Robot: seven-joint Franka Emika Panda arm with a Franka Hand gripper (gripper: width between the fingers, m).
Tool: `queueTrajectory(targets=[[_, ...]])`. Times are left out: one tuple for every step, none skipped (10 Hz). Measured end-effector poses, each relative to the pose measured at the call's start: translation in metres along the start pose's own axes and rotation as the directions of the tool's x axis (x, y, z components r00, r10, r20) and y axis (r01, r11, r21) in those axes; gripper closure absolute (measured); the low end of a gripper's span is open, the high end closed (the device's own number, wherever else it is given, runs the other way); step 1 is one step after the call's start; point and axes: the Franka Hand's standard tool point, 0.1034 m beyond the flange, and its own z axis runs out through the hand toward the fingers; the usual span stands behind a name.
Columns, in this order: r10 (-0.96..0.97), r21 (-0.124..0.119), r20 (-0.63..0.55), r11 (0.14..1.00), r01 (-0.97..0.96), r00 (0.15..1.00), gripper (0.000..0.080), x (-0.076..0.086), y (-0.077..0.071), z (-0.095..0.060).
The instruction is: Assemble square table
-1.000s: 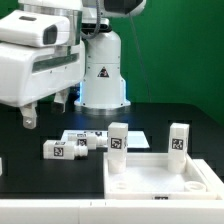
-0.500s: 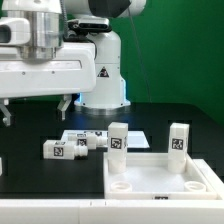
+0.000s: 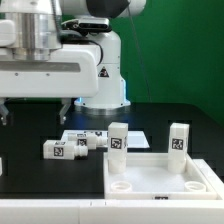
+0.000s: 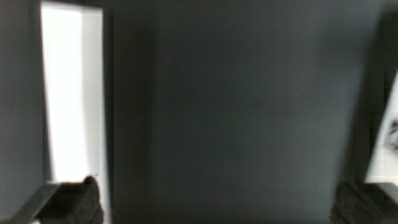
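The white square tabletop (image 3: 150, 178) lies flat at the exterior view's lower right, corner holes up. Two tagged white legs stand upright at its far corners (image 3: 118, 138) (image 3: 178, 140). Two more tagged legs lie on the black table to its left (image 3: 56, 149) (image 3: 88, 140). My gripper (image 3: 35, 112) hangs open and empty above the table, left of and higher than the lying legs. In the wrist view my gripper (image 4: 228, 205) shows only dark fingertips (image 4: 71, 203) at the frame's corners, over bare dark table.
The marker board (image 3: 132, 137) lies behind the lying legs. The white robot base (image 3: 103, 75) stands at the back. A blurred white strip (image 4: 68, 100) and a white edge (image 4: 388, 125) show in the wrist view; what they are I cannot tell.
The gripper has swung from a tilted pose to square-on with fingers pointing down and spread wide; since half a second ago it has barely moved. The parts have not moved.
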Motion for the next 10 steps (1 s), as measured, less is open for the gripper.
queueTrajectory(targets=[[0.225,0.002,0.001,0.974,-0.225,0.974,0.0151,-0.008,0.000,0.006],[0.338,0.024,0.006,0.941,-0.338,0.941,0.0151,-0.008,-0.002,0.007],[0.378,0.058,-0.006,0.924,-0.377,0.926,0.0151,-0.004,0.000,0.003],[0.454,0.066,0.000,0.889,-0.453,0.891,0.0151,-0.004,-0.001,0.003],[0.513,0.066,0.006,0.856,-0.512,0.858,0.0151,-0.004,-0.003,0.004],[0.562,0.068,0.011,0.825,-0.561,0.827,0.0151,-0.005,-0.003,0.004],[0.694,0.079,0.032,0.716,-0.694,0.720,0.0151,-0.011,-0.001,0.007],[0.819,0.074,0.065,0.566,-0.821,0.570,0.0151,-0.028,0.000,0.011],[0.881,0.062,0.068,0.465,-0.883,0.469,0.0151,-0.042,-0.004,0.014],[0.915,0.050,0.075,0.394,-0.918,0.397,0.0151,-0.049,-0.010,0.017]])
